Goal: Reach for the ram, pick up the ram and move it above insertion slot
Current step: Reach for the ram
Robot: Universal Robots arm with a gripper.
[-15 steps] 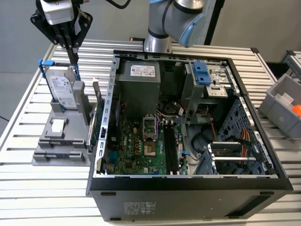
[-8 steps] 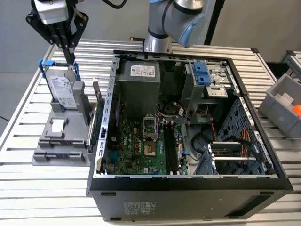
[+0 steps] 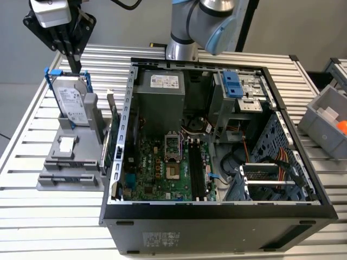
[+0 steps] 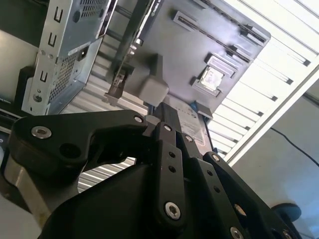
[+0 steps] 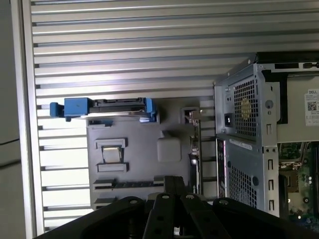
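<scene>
Slatted metal table [image 3: 49,216] carrying an open computer case [image 3: 217,227]; toward the exterior view's left, just beside the case, stands a grey fixture [image 3: 68,173] with a hard drive [image 3: 73,103] upright at its far end. The ram [image 3: 115,142], judged to be one of the thin dark sticks in the long grey holders at the fixture's near end, lies untouched. The insertion slot [image 3: 196,168] is taken to be among the long black sockets on the motherboard. The gripper [image 3: 74,66] hangs above the hard drive, well apart from the ram, so the reach is judged barely begun. A good reach would bring the jaws square across the stick's thin faces, parted before descent, clear of the drive and the case wall. In both wrist views the fingers [image 5: 169,185] meet with no gap, gripping and touching nothing.
</scene>
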